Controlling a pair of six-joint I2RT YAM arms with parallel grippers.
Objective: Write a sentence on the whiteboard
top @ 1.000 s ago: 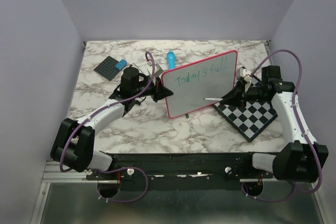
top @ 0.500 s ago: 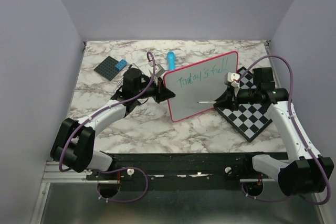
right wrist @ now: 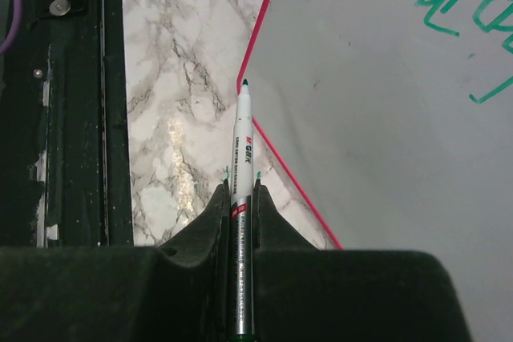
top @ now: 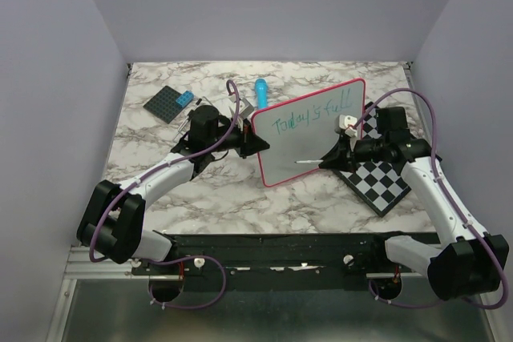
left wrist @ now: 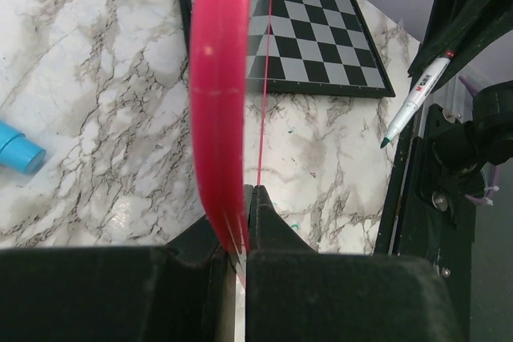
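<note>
- The right gripper (top: 337,152) is clamped on a slim white-barrelled green marker (right wrist: 243,134). Over the last second it has edged inward, carrying the tip a little way across the blank lower part of the board.
- The flat, glossy whiteboard with a thin pink-red rim (top: 292,150) has edged slightly toward that gripper and stays tilted up, its face turned to the marker.
- The left gripper (left wrist: 240,206) remains shut on the rim, pinching the board's edge, and the board runs straight ahead from its fingertips.
- The sentence in green handwriting (top: 313,116) reads "Today's full" on one line, above and beyond the marker tip, with nothing beneath it.
- This looks like a return to start a second line, so the task is probably about halfway done.
- In the right wrist view the tip lines up with a rounded corner of the rim. Whether it touches the surface cannot be told.
- A black-and-white checkered board (top: 385,182) lies flat beneath and behind the right gripper, on the marble-patterned table (top: 216,198).
- A bright blue cylinder (top: 260,88) lies beyond the left gripper, near the whiteboard's top corner.
- A dark grey studded plate with a blue brick (top: 168,102) sits well off to that gripper's outer side. Neither one blocks the marker.
- Held by one edge only, the board may give under the marker's pressure, and there is little room above the bottom rim.
</note>
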